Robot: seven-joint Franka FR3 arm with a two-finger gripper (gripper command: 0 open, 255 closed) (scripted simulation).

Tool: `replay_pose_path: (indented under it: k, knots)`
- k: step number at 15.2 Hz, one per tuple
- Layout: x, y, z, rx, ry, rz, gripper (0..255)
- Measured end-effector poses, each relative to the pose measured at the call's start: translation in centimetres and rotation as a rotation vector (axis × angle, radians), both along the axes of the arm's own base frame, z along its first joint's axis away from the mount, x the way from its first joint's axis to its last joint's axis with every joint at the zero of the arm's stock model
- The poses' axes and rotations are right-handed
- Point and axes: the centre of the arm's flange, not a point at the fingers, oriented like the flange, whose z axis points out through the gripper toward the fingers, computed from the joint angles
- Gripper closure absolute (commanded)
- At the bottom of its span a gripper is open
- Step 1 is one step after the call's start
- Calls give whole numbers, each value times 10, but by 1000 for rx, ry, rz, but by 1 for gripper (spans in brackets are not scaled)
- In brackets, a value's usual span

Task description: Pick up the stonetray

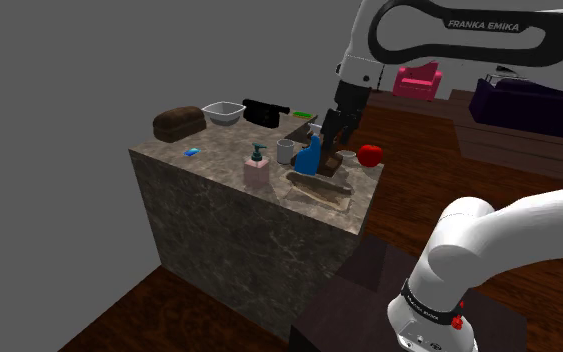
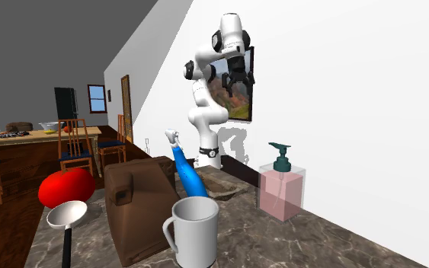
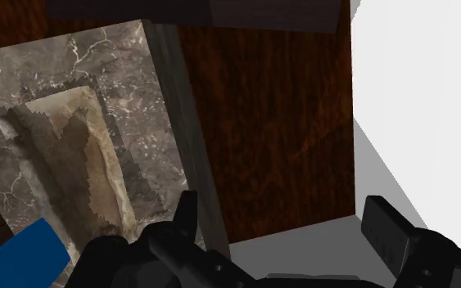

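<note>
fig. 1. approach phase, no grasp made yet. the stone tray (image 1: pixel 321 190), a shallow mottled brown-grey dish, lies flat on the marble worktop (image 1: pixel 219 145) near the edge that faces the stand. a blue spray bottle (image 1: pixel 309 157) stands just behind it and a pink soap dispenser (image 1: pixel 257 172) just beside it toward the shoulder view's left. a white mug (image 1: pixel 285 151) and a round red object (image 1: pixel 370 154) stand close by.

the tool (image 1: pixel 332 130) hangs above this group, clear of everything. in the wrist view the tool (image 3: pixel 286 227) has its fingers (image 3: pixel 388 231) well apart with nothing clasped. between them lie the worktop's edge and the wooden floor, while the stone tray (image 3: pixel 65 155) sits off to one side, beyond the other finger. in the second exterior view the tool (image 2: pixel 235 82) is high over the worktop and the stone tray (image 2: pixel 224 183) lies low between bottle and dispenser.

progress, as judged: nothing of the task is done. left to do are centring over the tray, descent, closing on a rim and lifting. the near bottle leaves little room on that side.
</note>
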Motion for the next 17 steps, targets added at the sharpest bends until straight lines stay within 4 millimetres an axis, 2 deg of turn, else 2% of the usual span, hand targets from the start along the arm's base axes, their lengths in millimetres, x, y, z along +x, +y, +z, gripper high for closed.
replay_pose_path:
  k: [2,4,17]
  knots:
    - [2,-5,-3,0,0,3,0]
    - [11,-20,-19,1,2,15,0]
    - [76,-135,-123,5,8,114,0]
